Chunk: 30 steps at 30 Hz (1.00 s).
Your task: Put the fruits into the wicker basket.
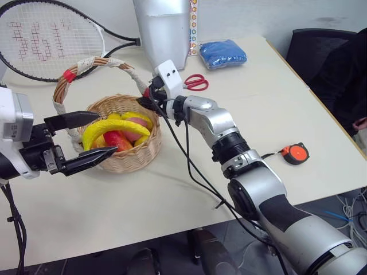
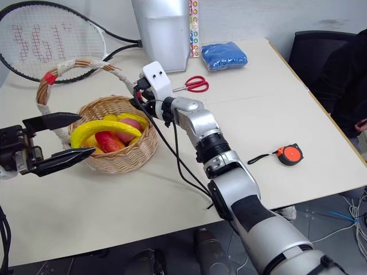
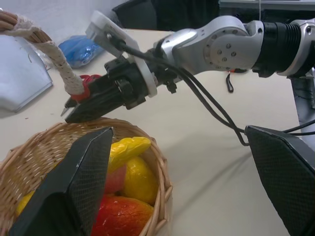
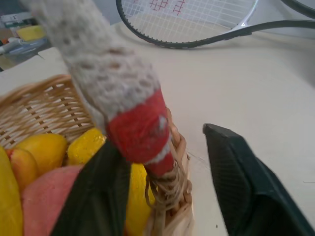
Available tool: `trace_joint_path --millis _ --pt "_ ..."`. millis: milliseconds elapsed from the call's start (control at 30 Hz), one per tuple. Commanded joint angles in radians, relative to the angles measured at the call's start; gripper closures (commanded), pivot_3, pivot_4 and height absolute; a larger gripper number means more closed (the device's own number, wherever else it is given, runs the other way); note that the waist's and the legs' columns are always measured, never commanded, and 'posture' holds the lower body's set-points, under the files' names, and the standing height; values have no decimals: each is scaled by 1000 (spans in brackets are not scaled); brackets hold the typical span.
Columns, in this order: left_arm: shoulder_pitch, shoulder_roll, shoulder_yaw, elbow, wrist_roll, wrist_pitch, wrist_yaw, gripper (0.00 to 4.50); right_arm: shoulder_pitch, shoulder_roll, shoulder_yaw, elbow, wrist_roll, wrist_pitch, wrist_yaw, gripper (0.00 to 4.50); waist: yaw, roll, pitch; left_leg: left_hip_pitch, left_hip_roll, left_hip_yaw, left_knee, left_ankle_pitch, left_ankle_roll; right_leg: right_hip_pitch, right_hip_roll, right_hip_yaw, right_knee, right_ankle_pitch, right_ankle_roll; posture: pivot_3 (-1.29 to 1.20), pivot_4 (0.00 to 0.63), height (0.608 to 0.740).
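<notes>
Left claw (image 1: 94, 136) gapes empty; right claw (image 3: 74, 105) straddles basket handle (image 4: 133, 123).

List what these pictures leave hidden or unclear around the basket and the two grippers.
- Right gripper: whether it grips the wicker basket handle; in the right wrist view the red tape band sits between blurred fingers, contact unclear.
- Fruits: the lower ones are covered by the banana and the basket wall.
- Tennis racket: cut off by the picture edge in the eye views.
- Left gripper: open; its finger hides part of the basket in the left wrist view.

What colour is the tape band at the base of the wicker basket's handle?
Red, on the white-cloth-wrapped handle; clearest in the right wrist view.
</notes>
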Motion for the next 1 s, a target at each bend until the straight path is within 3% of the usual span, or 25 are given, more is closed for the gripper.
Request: trace_joint_path --millis 33,100,200,400,467,533,600,767,1000 --pt "-8 9 33 -32 -24 0 16 0 -3 -4 -17 -46 4 -43 26 3750 0 0 0 0 0 0 0 0 0 0 0 0 0 0 0 0 150 740" --pt "-21 11 24 -39 -39 3 26 0 19 -19 -33 -92 16 -40 37 4212 1 0 0 0 1 0 0 0 0 0 0 0 0 0 0 0 150 740" --pt "-70 7 -32 -41 -66 -1 48 0 109 -85 -79 -264 59 -50 75 4232 7 0 0 -1 1 -1 0 0 0 0 0 -1 1 0 0 0 150 740" --pt "-158 -34 -198 -24 -35 -39 51 0 353 -364 -177 -665 103 58 103 4232 58 0 0 -3 -2 -5 0 -1 2 2 -2 -2 -1 0 0 0 150 740" --pt "-215 -51 -252 1 -37 -45 45 0 417 -510 -237 -728 99 131 108 4232 63 0 0 -3 -4 -2 1 -1 2 2 -2 -1 -3 1 1 0 150 740" --pt "-276 -71 -312 27 -28 -54 33 0 494 -668 -306 -740 73 137 120 4232 66 1 1 -1 -6 -1 2 -1 2 2 -1 0 -4 1 2 0 150 740" --pt "-314 -87 -350 45 -21 -58 23 0 547 -753 -356 -707 69 131 100 4232 77 1 1 0 -7 -1 1 -1 2 2 -1 1 -4 1 2 0 150 740" --pt "-395 -123 -427 101 -2 -66 -12 0 616 -796 -471 -522 30 32 -56 4232 52 1 1 5 -7 2 1 1 0 3 2 7 0 1 2 0 150 740" --pt "-439 -149 -481 138 36 -75 -53 0 695 -781 -496 -527 75 -1 -57 2181 40 1 1 8 -7 2 0 2 -1 4 3 10 2 1 3 0 150 740"
